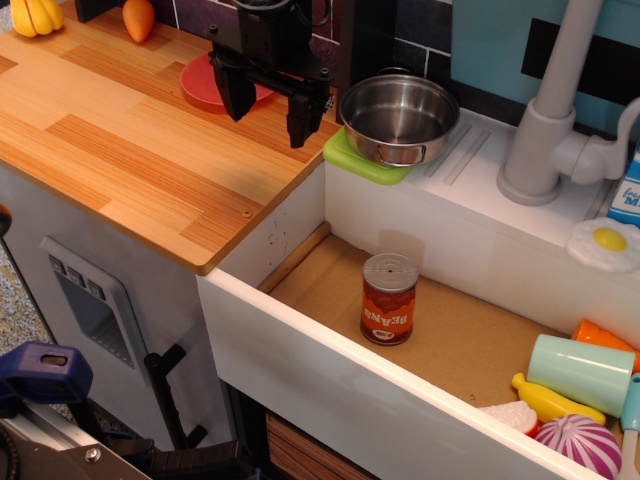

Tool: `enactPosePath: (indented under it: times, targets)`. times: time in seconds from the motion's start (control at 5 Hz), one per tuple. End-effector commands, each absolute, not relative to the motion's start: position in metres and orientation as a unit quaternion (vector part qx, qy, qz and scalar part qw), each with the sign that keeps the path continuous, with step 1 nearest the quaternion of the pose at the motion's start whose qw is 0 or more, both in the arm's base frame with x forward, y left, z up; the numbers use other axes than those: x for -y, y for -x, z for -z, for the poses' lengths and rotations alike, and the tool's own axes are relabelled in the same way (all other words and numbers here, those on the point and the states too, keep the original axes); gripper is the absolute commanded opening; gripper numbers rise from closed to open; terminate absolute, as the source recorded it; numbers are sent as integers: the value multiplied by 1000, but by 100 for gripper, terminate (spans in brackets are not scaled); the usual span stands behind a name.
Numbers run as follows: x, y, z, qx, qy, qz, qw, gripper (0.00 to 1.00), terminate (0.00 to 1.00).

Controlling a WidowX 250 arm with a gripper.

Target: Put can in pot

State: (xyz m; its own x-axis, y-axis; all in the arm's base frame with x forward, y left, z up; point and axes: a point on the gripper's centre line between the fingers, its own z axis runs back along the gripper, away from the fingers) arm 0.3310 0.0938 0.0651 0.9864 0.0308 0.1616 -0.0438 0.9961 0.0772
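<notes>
Standing upright in the sink: round tin can, at 5 o'clock from the black claw. Hanging spread and empty over the wooden tabletop. Shiny round pot at 3 o'clock.

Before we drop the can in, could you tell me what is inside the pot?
The pot looks empty: bare shiny metal floor and far wall. Its near rim covers a thin strip of the inside. The can stands in the sink.

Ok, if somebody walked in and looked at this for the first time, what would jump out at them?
Probably the black gripper, hanging open above the wooden counter in front of a red plate. Next, the shiny pot on a green mat at the counter's edge, and the beans can standing upright down in the sink basin.
</notes>
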Motion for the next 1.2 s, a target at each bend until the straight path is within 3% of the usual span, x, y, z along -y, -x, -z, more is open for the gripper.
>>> enactPosePath:
  times: [0.0,0.4,0.6,0.8,1.0]
  targets:
    - [-94,-331,-65,80,-40,-19,996,100,0]
    - [-13,-340,-77,132,-43,-24,990,100,0]
    - [23,-345,-74,153,-24,-39,987,100,0]
    - [48,-350,-51,141,-13,-20,990,100,0]
    - [49,-348,-36,122,-16,-18,992,100,0]
